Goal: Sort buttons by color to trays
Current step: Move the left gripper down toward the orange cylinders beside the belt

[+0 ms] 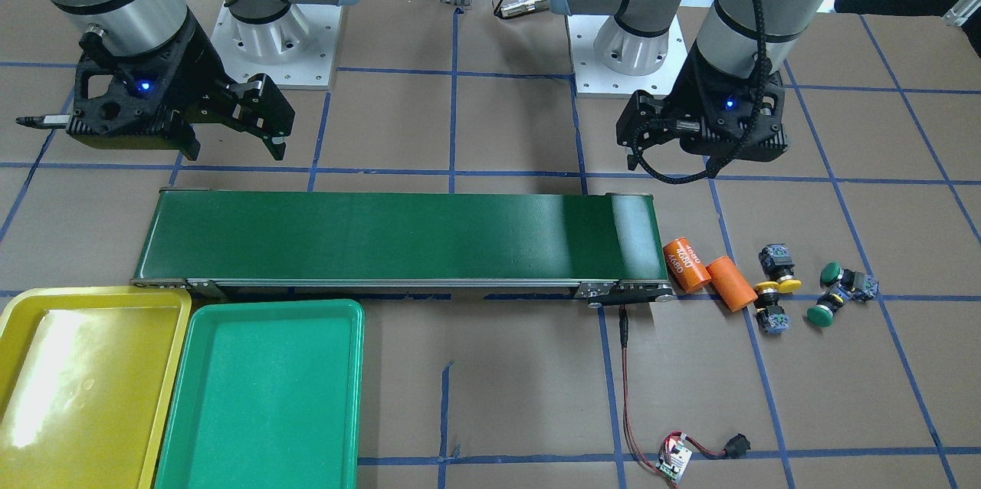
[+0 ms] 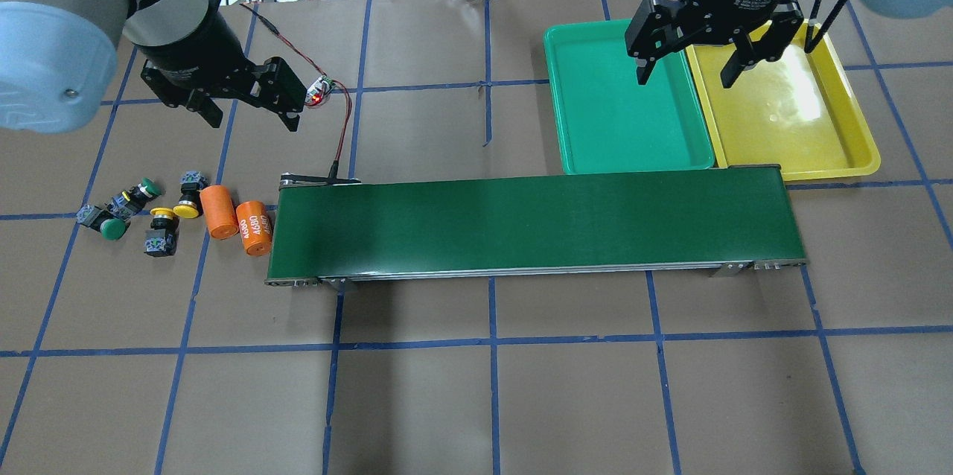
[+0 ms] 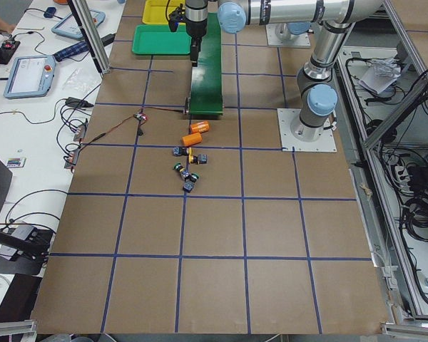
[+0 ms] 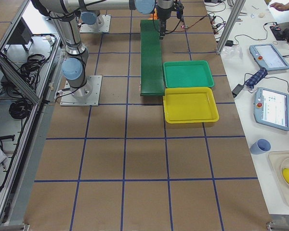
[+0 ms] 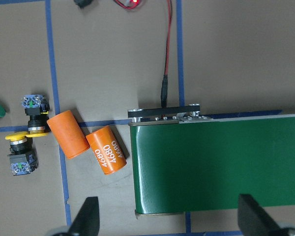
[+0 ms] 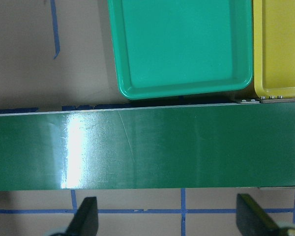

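All four buttons lie on their sides on the brown tabletop (image 2: 476, 386), clustered off the left-hand end of the conveyor belt (image 2: 521, 225) as the overhead view shows it, and well apart from both trays. The two yellow-capped buttons (image 2: 186, 208) sit closest to the belt, their caps turned toward each other and touching or nearly so. The two green-capped buttons (image 2: 112, 228) lie just beyond them, farther from the belt, bodies close together. Between the yellow pair and the belt's end rest two orange cylinders (image 2: 218, 211) side by side. The one marked 4680 is just beside the belt frame. The left claw (image 2: 253, 118) hangs above the tabletop near this end, fingers spread wide and holding nothing. Its wrist view looks down on the belt's end, both cylinders and the yellow pair. Close by, a small circuit board (image 2: 319, 91) shows a red light, and a red wire (image 2: 344, 132) runs from it to the belt's end frame. At the belt's far end the green tray (image 2: 618, 125) and the yellow tray (image 2: 804, 118) lie side by side — long edges touching — against the belt's side away from the robot. The right claw (image 2: 685, 77) hovers above that end, fingers likewise wide apart and gripping nothing — its wrist view takes in the belt and the near edges of both trays.
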Controlling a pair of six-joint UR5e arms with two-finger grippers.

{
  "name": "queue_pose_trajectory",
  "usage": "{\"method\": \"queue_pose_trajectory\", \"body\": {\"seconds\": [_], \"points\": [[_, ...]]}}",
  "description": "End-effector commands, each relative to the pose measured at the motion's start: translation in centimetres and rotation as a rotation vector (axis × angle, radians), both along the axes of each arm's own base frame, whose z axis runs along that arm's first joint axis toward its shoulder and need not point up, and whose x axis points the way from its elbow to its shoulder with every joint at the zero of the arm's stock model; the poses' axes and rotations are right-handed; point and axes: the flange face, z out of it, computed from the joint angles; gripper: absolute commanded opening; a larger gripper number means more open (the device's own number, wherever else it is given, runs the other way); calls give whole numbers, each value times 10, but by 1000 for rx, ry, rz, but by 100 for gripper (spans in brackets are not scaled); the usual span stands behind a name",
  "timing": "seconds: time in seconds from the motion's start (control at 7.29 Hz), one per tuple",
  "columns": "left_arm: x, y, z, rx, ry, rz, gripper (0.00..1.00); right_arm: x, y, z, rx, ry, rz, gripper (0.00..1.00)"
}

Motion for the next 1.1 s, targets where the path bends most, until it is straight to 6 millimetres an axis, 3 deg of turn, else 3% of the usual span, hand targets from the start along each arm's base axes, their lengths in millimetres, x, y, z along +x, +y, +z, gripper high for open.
{"method": "queue_pose_trajectory", "body": {"seconds": [0.0,0.14,0.27,0.41,0.55,0.69,0.82,0.96], "points": [[11,1,30,-28,-70,-69,100,0,0,0,0,0,0,100],[39,-10,20,17,-79,-41,100,-1,0,0,0,0,-1,100],[64,0,30,33,-60,16,100,-1,0,0,0,0,-1,100],[76,-1,23,48,-57,61,100,0,0,0,0,0,0,100],[77,-4,8,64,-52,287,100,0,0,0,0,0,0,100],[81,-20,-6,31,-50,477,100,0,0,0,0,2,0,100],[84,-20,-13,61,-45,484,100,0,0,0,0,0,0,100],[87,-33,-43,117,-13,502,100,0,0,0,0,2,0,100]]}}
